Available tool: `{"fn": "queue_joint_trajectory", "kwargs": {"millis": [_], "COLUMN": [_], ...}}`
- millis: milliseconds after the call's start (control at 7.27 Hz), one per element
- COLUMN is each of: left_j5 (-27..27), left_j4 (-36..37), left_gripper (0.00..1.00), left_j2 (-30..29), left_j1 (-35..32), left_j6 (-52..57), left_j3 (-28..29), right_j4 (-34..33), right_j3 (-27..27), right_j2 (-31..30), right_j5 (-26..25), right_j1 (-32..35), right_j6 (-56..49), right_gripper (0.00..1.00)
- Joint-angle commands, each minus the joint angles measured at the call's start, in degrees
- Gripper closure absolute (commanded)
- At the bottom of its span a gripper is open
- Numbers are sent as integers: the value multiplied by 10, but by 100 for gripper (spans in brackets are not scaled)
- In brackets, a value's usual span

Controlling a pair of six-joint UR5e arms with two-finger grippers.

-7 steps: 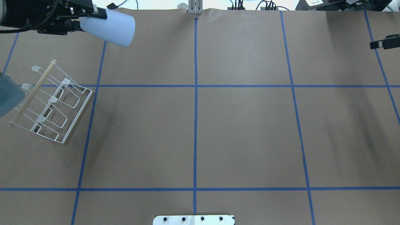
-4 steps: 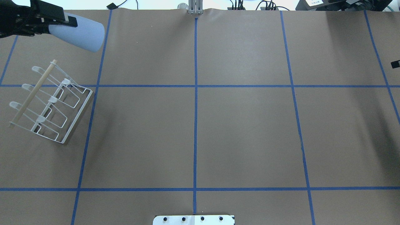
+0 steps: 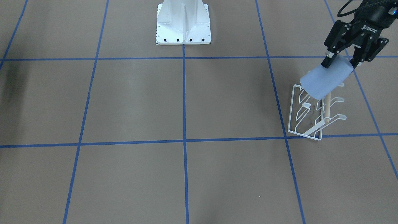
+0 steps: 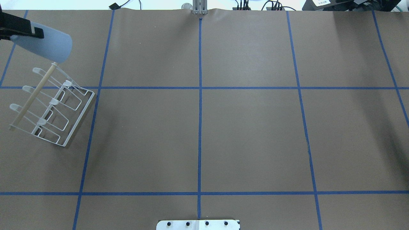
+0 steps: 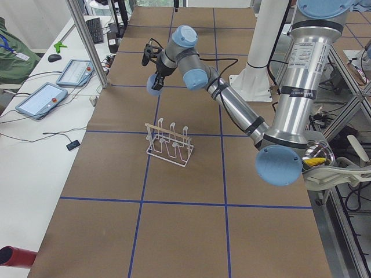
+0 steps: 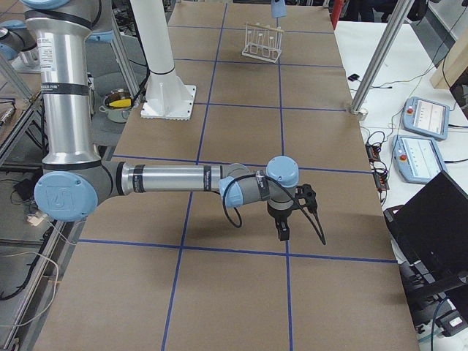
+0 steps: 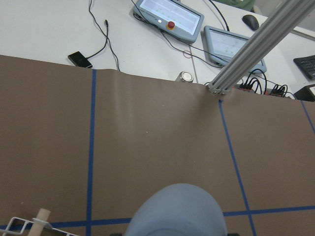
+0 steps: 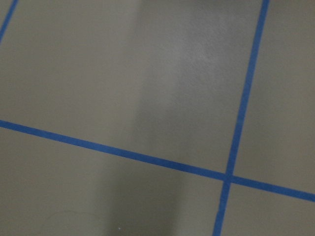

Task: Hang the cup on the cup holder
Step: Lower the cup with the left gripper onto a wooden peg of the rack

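My left gripper (image 3: 340, 63) is shut on the narrow base end of the pale blue-grey cup (image 3: 322, 80). The cup is tilted, with its open mouth pointing down and away from the robot's base. It hangs in the air above the far end of the white wire cup holder (image 3: 307, 116), apart from the prongs. In the overhead view the cup (image 4: 48, 44) sits just beyond the tip of the holder's wooden dowel (image 4: 33, 95). The left wrist view shows the cup (image 7: 177, 211) from behind. My right gripper (image 6: 284, 228) hovers low over bare table far from both; I cannot tell whether it is open or shut.
The white robot base plate (image 3: 183, 28) stands mid-table on the robot's side. An aluminium post (image 7: 256, 54), cables and teach pendants (image 7: 170, 14) lie past the table's far edge. Brown paper with blue tape lines covers the table (image 4: 249, 137).
My left gripper has carried the cup leftward in the overhead view, to just beyond the holder's dowel tip. The right gripper has slid out of the overhead view on the right.
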Motion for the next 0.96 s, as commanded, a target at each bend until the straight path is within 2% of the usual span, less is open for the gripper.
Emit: {"fn": "queue_joint_trajectory", "kwargs": {"millis": [0, 138, 412, 825], "left_j5": [3, 3, 2, 3], "left_j4": [52, 76, 158, 177], "left_gripper": [100, 100, 100, 100], "left_j2": [45, 60, 36, -8], "left_j1": [-3, -1, 9, 41], "left_j6": [50, 89, 104, 104], "left_j3": [-20, -20, -19, 23], "right_j4": [-234, -238, -218, -162], "right_j3": [70, 74, 65, 74], "right_j2": [32, 28, 39, 23], "right_j5": [-43, -33, -35, -5], "right_j1": [5, 5, 5, 7], "right_j6": [-59, -58, -55, -50], "right_gripper": [0, 0, 0, 0]}}
